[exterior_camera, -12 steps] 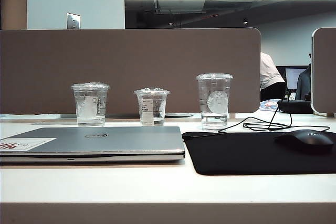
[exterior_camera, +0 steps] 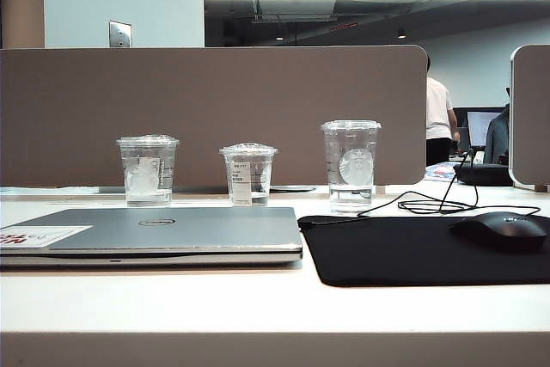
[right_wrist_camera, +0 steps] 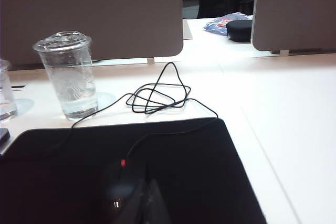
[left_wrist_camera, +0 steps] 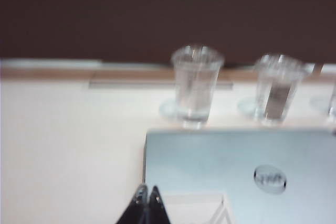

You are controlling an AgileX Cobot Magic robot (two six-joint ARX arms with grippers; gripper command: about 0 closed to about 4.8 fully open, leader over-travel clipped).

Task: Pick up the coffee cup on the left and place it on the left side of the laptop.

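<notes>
The coffee cup (exterior_camera: 148,169), clear plastic with a domed lid, stands upright at the left of a row of cups, just behind the closed silver Dell laptop (exterior_camera: 172,234). In the left wrist view the coffee cup (left_wrist_camera: 197,85) stands beyond the laptop's (left_wrist_camera: 220,161) far edge. My left gripper (left_wrist_camera: 147,193) is shut and empty, hovering over the laptop's near corner, well short of the cup. My right gripper (right_wrist_camera: 148,184) is shut and empty above the black mouse pad (right_wrist_camera: 199,171). Neither gripper shows in the exterior view.
A shorter cup with a label (exterior_camera: 248,174) and a tall cup with a round logo (exterior_camera: 351,165) stand to the right of the coffee cup. A black mouse (exterior_camera: 503,229) lies on the mouse pad (exterior_camera: 412,251), its cable (exterior_camera: 430,204) coiled behind. A brown partition (exterior_camera: 215,109) backs the desk.
Nothing on the desk has moved. Only a person in the background behind the partition has shifted.
</notes>
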